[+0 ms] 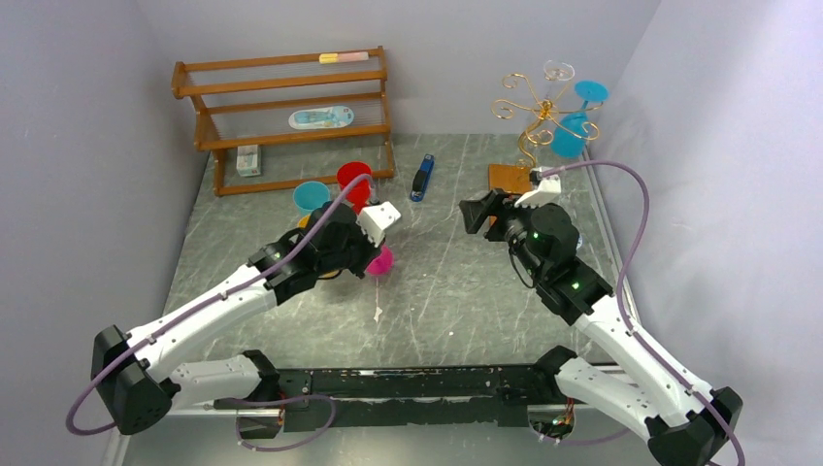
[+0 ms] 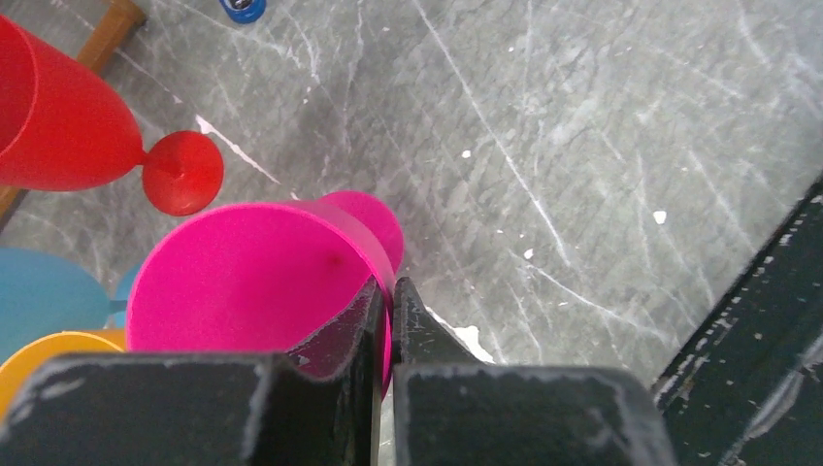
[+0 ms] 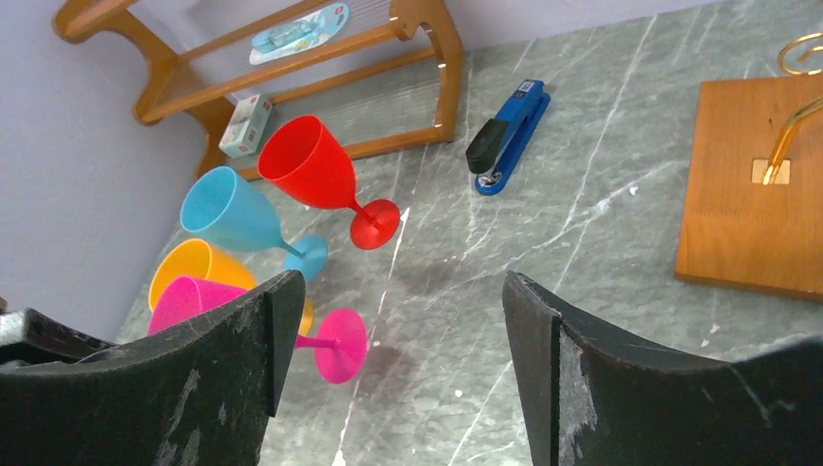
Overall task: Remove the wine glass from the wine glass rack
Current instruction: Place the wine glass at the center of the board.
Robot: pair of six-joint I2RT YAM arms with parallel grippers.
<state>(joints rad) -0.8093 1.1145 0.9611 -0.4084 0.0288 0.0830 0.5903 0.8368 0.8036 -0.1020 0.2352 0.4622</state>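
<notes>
A grey marble table [image 1: 437, 291] fills the view, with both arms bolted at its near edge. A brown slatted shelf [image 1: 281, 102] is seen against the back wall, well beyond the left pincer [image 2: 390, 296]. The wine glass rack [image 1: 532, 112], gold wire on a flat wooden base [image 3: 747, 184], is placed beyond and to the right of the right pincer [image 3: 398, 291], the base lying near it. A blue hanging glass [image 1: 573, 136] and a clear hanging glass [image 1: 558, 71] are carried upside down on the rack's curled arms.

The left pincer is closed narrowly on the rim of a pink wine glass [image 2: 243, 282], one finger inside the bowl and one outside. The glass is held upright, its foot pointing away from the pincer, well apart from the rack. Whether its foot touches the table cannot be told.

The right pincer is spread wide and nothing is held between its fingers.

A red glass [image 3: 311, 165] is found beyond the left pincer, a blue table glass [image 3: 228, 209] and an orange glass [image 3: 189, 267] just to its left. A blue stapler [image 3: 508, 136] lies between the two pincers, farther back. A small box [image 3: 245, 124] rests on the shelf's lowest level.
</notes>
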